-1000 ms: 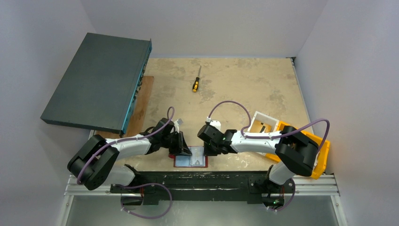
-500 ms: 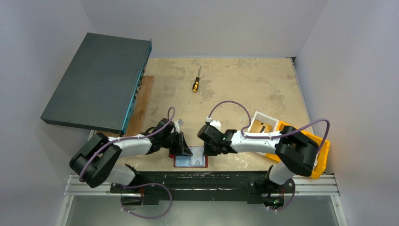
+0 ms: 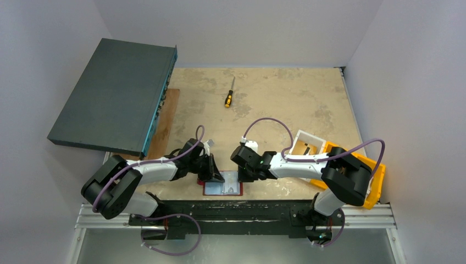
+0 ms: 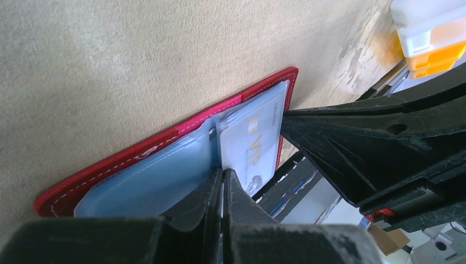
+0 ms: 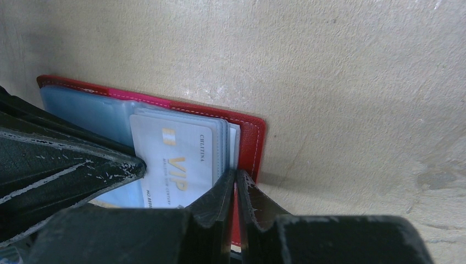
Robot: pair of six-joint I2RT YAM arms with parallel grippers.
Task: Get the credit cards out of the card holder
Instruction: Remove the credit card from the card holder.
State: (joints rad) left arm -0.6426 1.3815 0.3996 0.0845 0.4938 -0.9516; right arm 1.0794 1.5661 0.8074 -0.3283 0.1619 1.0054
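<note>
Now that the left claw (image 4: 222,175) has snapped shut, having stood a little apart a moment ago, its tips meet right at the inner edge of the credit card (image 4: 250,148), a pale silver one with gold VIP lettering. From here I can't tell whether it has the card's edge pinched or has merely closed beside it on the plastic sleeves (image 4: 143,184). If it has the card, I'd say the pull can begin; if not, it needs another bite.

The card sits in its pocket on the right half of the card holder (image 3: 222,188), which lies open and flat on the desk (image 3: 286,99). Nothing is out yet, and this is the only card I can see. The right claw (image 5: 235,175) hasn't budged. Its fingers are all but together, tips down at the holder's right-hand red border, seemingly pinning it; whether they nip a sleeve I can't say.

Room is tight. The holder lies at the desk's near edge, just beside the metal rail (image 3: 236,208), with a claw on each side, the two nearly meeting over the card. The open ground is all toward the far side, bare up to the screwdriver (image 3: 228,93). The white bin (image 3: 305,144) and orange bin (image 3: 373,176) sit off to the right.
</note>
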